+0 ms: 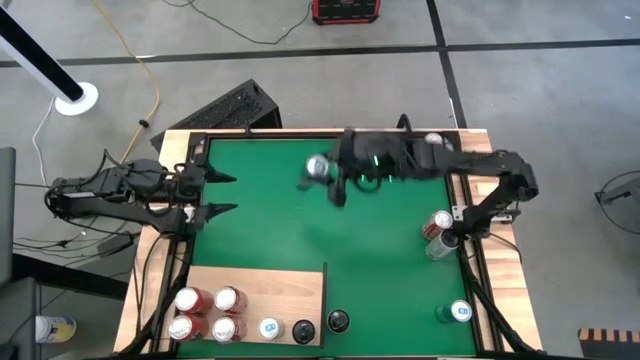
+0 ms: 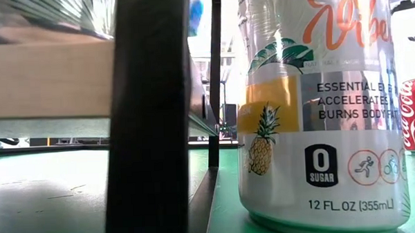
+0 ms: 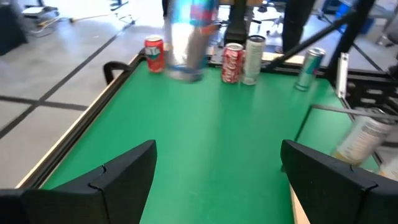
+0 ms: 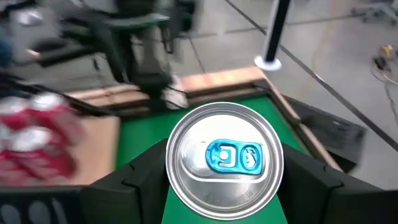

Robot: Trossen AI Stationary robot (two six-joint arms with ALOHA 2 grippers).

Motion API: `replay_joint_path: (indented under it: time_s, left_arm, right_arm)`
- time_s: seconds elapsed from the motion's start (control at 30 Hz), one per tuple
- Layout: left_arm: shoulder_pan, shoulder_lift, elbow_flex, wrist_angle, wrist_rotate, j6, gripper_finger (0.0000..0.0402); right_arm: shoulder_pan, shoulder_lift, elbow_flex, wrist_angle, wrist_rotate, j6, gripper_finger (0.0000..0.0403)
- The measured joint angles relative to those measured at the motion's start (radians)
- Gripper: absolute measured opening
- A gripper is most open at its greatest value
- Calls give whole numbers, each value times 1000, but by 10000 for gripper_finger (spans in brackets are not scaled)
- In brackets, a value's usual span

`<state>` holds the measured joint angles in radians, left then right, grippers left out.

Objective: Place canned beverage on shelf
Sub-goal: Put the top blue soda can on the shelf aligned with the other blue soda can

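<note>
My right gripper [image 1: 324, 174] is over the far middle of the green mat [image 1: 330, 240], shut on a silver can with a blue tab [image 4: 225, 155]. The can also shows in the high view [image 1: 318, 166] and, blurred, in the left wrist view [image 3: 186, 37]. The shelf [image 1: 290, 290] is a pale wooden board at the mat's near left corner, and several cans stand on it. My left gripper [image 1: 222, 195] is open and empty at the mat's left edge; it also shows in its own wrist view [image 3: 217, 168]. My right gripper pinches the can between its two fingers, on opposite sides of the wall just under the top rim [image 4: 171, 171]. The fingers [image 4: 140, 183] slant down from above and from the table's right. The can is upright, top up, lifted clear of the mat.
A red can [image 1: 437, 222] and a silver can [image 1: 441, 246] are at the mat's right edge, and a green can [image 1: 458, 313] is at the near right. A white can with a black top [image 1: 338, 321] stands just right of the shelf. A tall can [image 2: 318, 106] fills the low view.
</note>
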<state>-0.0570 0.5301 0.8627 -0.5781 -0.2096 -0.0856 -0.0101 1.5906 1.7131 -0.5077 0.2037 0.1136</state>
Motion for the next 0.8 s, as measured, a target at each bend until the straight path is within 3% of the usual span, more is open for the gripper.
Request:
replay_joint_path:
  time_s: [0.23, 0.37, 0.47, 0.6, 0.8]
  left_arm:
    - [0, 0, 0, 1, 75, 42, 327]
    - [0, 0, 0, 2, 100, 59, 327]
    - [0, 5, 0, 9, 102, 36, 327]
    - [0, 18, 0, 10, 121, -15, 327]
    - [0, 42, 0, 12, 105, -111, 327]
  right_arm:
    - [275, 59, -1, 175, 182, 37, 259]
    - [358, 137, 27, 301, 250, 76, 259]
    - [392, 207, 101, 261, 293, 93, 259]
    - [415, 315, 224, 213, 251, 91, 259]
    - [416, 451, 434, 88, 68, 91, 259]
